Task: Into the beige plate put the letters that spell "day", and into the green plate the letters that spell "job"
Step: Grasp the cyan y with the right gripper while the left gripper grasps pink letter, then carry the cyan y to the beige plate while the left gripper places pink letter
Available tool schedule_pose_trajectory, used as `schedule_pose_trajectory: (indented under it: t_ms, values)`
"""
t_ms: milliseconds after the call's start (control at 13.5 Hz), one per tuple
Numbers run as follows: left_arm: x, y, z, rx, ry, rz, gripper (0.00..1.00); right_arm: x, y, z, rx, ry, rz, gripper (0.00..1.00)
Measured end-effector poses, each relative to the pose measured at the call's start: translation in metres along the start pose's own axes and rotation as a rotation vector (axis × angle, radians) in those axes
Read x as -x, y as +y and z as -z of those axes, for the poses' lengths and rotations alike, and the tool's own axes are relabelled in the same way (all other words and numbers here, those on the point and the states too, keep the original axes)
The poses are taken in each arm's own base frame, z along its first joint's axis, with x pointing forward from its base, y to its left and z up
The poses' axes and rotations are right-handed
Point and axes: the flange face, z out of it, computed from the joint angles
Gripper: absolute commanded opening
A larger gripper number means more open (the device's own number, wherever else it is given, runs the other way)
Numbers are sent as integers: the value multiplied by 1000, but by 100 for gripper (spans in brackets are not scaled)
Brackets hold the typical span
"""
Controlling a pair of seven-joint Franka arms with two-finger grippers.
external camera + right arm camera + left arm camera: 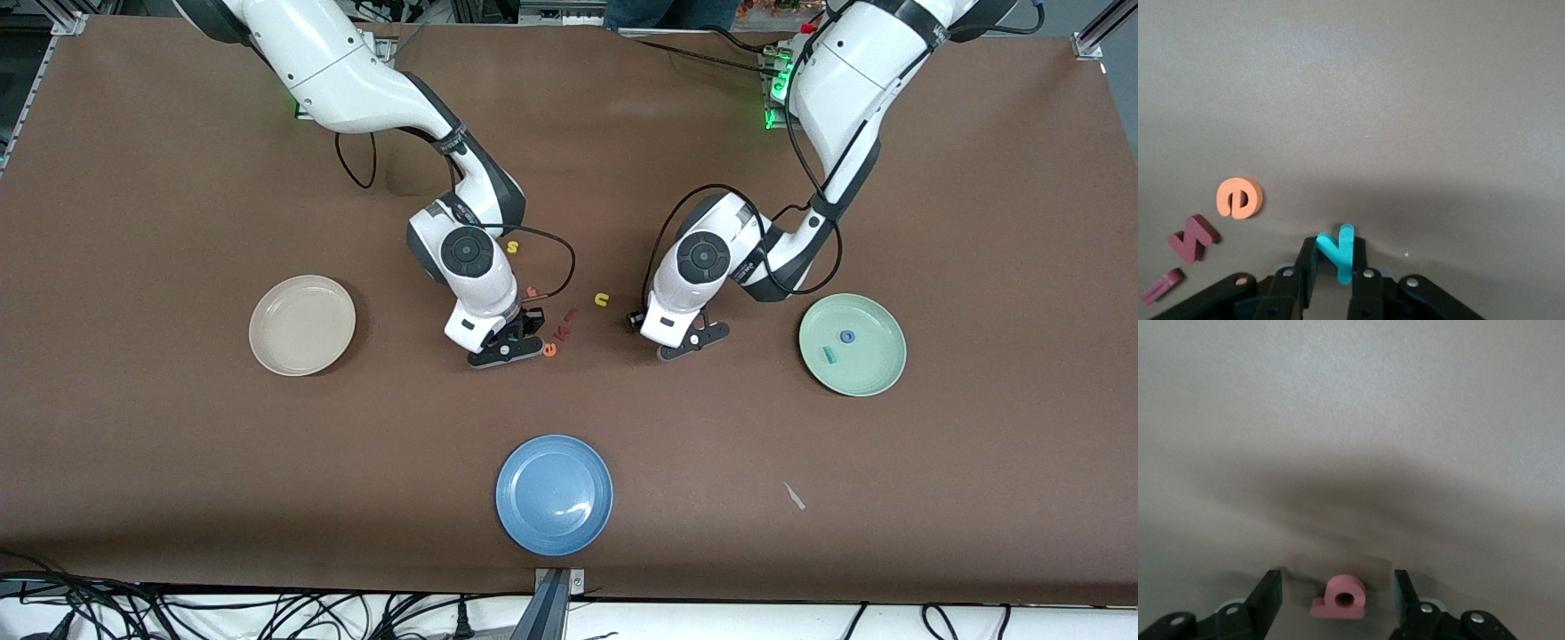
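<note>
Wrist views alone show right claw (1335, 267) clamping teal "y" (1337, 252), left claw (1338, 600) apart around pink "b" (1340, 597).

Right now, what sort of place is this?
Likely a robotics lab bench: two Franka arms over a brown-covered table, cables along its edge, and toy letters beside the beige plate, green plate and blue plate.

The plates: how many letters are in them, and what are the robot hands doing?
Done: the green plate holds the teal "j" and blue "o". The beige plate has none. In hand: the right gripper pinches the teal "y"; the left gripper straddles the pink "b". Left: the orange "e" and some yellow and red letters.
</note>
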Motion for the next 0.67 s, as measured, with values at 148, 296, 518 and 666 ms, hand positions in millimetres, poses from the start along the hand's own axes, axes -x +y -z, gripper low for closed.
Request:
schedule_pose_trajectory:
  t_ms: [148,296,518,666]
  values:
    - [7,4,-1,-2,-1,-7,60,0,0,0,0,0,1,0]
    - [10,6,-3,-6,0,-14,53,-3,4,4,2,3,8,0]
    - [10,6,-3,-13,12,-28,31,-20,43,35,26,-11,39,0]
    - [10,6,-2,-12,14,-27,19,-27,84,64,40,-19,79,0]
